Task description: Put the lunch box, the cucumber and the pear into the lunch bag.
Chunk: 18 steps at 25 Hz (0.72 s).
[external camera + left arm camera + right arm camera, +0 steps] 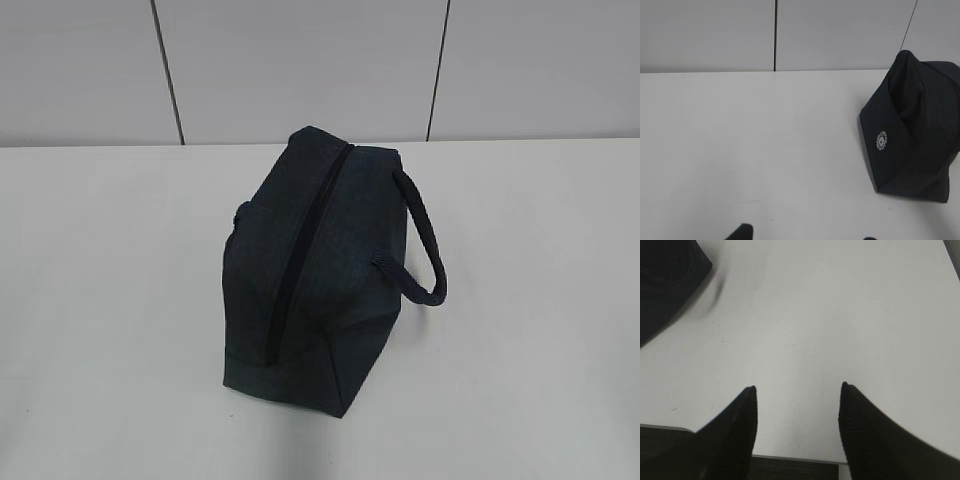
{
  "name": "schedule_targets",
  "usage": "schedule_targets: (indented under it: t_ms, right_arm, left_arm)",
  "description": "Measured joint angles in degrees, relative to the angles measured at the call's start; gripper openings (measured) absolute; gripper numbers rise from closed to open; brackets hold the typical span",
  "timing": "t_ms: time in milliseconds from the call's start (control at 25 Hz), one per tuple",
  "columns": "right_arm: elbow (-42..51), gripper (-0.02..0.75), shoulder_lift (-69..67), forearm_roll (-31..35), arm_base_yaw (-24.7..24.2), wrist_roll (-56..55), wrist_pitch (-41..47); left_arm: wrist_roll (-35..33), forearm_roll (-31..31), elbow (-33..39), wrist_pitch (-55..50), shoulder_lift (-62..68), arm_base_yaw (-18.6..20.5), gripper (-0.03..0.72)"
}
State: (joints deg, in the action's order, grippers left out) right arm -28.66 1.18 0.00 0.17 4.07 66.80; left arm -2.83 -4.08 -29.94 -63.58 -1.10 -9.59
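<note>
The dark navy lunch bag (310, 270) stands on the white table with its zipper closed along the top and its loop handle (420, 240) on the right side. It also shows at the right of the left wrist view (912, 130) and at the top left corner of the right wrist view (665, 280). The lunch box, cucumber and pear are out of view. My left gripper (805, 237) shows only two fingertips at the bottom edge, set wide apart and empty. My right gripper (797, 390) is open and empty above the table's near edge. Neither gripper shows in the exterior view.
The white table (120, 300) runs back to a pale panelled wall (300, 60). The table's front edge (790, 458) lies just under my right gripper.
</note>
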Motion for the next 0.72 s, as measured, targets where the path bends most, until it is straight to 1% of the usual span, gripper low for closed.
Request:
schedule_targets:
  t_ms: [320,720]
  right_arm:
    - [0.0,0.417,0.0,0.0,0.0,0.0,-0.2]
    - [0.0,0.417,0.0,0.0,0.0,0.0,-0.5]
  left_arm:
    - [0.0,0.0,0.0,0.0,0.0,0.0,0.386]
    - [0.0,0.0,0.0,0.0,0.0,0.0,0.354]
